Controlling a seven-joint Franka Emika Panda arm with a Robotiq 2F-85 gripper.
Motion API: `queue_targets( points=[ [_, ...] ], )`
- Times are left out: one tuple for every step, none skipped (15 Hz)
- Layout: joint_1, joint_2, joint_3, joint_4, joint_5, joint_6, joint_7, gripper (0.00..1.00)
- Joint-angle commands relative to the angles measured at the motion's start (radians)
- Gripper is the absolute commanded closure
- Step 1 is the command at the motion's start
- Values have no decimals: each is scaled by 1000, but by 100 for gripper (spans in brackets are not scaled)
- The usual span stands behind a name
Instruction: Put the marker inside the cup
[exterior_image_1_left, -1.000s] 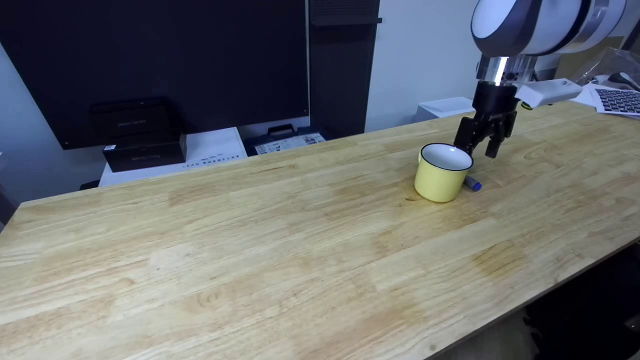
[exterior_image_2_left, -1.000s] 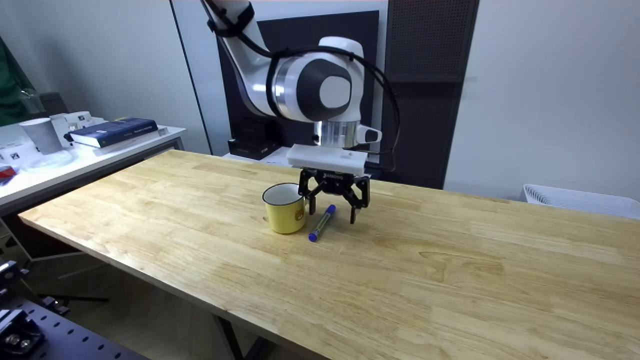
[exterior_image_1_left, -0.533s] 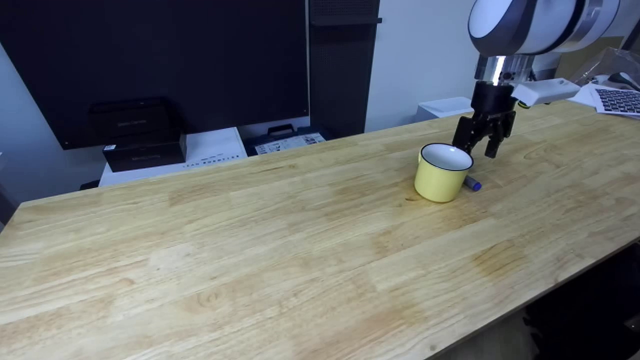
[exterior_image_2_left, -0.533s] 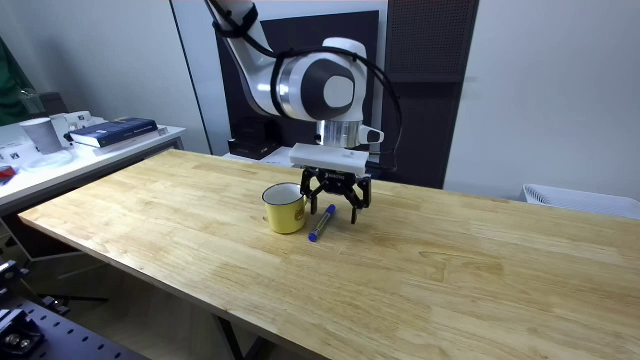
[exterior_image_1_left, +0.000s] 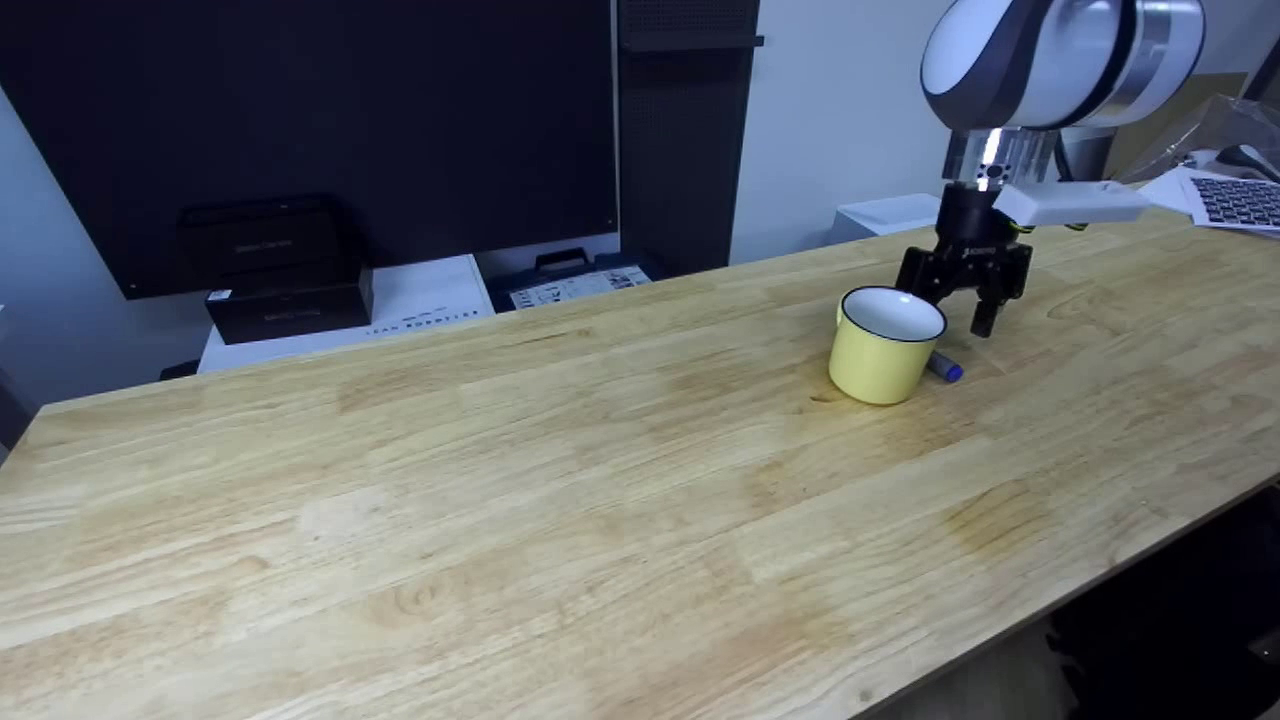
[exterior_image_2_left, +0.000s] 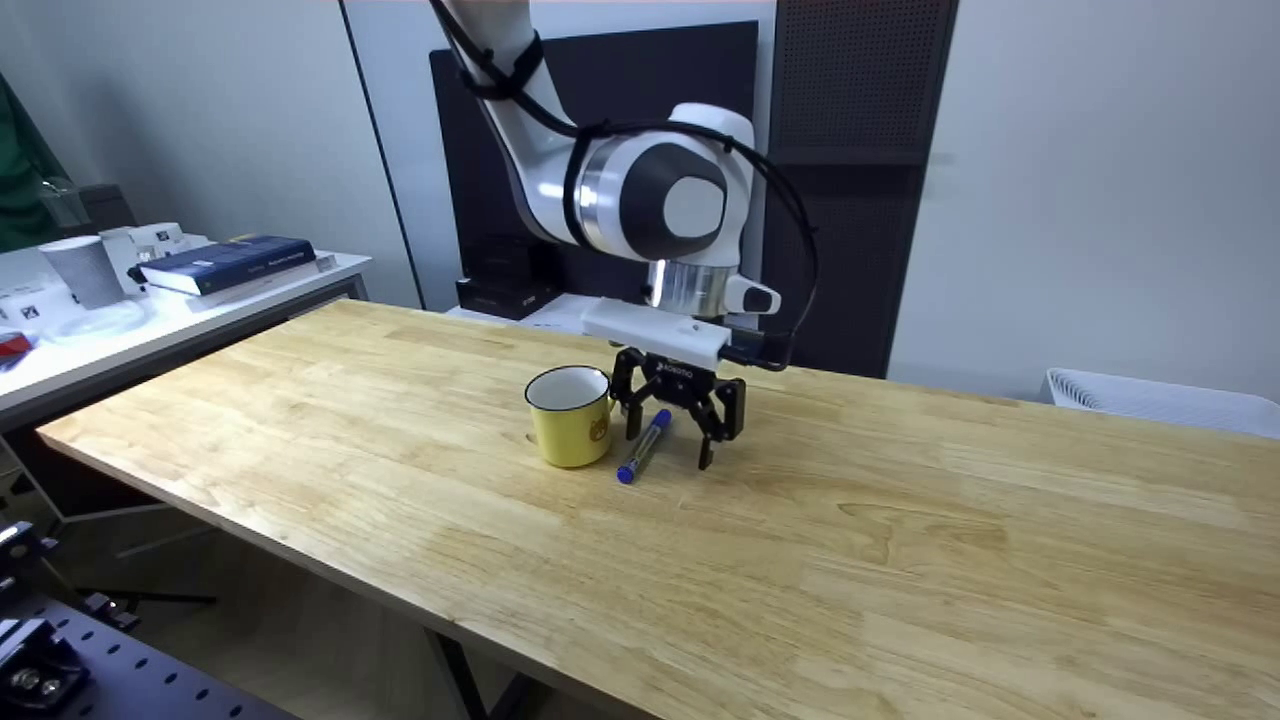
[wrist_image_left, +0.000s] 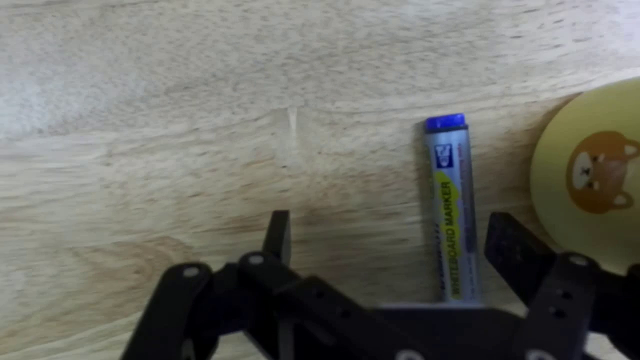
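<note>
Yellow and upright, the cup (exterior_image_2_left: 566, 435) stands on a wooden table (exterior_image_2_left: 900, 560); just beside it lies the marker (exterior_image_2_left: 646, 445), blue at both ends; near the cup hangs the gripper (exterior_image_2_left: 670, 450), its fingers spread wide; well behind the cup, in an exterior view, is a black board (exterior_image_2_left: 645, 72)

On the wooden tabletop (exterior_image_2_left: 900, 540), a dark-rimmed yellow mug (exterior_image_2_left: 563, 430) is stood upright; just beside it a blue-capped marker (exterior_image_2_left: 645, 447) is laid, and near the mug the Robotiq claw (exterior_image_2_left: 669, 446) is held, jaws spread.
</note>
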Motion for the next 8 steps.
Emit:
queue_targets(
  points=[
    [26,48,-4,58,7,-26,76,0],
    [32,54,-4,63,4,-26,82,0],
    [36,56,-4,66,1,-23,82,25],
    [38,56,-3,71,1,-24,84,26],
    [44,52,-6,73,-1,-24,88,33],
    [46,48,-5,74,-1,-23,88,40],
    [49,44,-6,75,-3,-24,86,48],
    [51,41,-5,75,-4,-25,85,55]
  ],
)
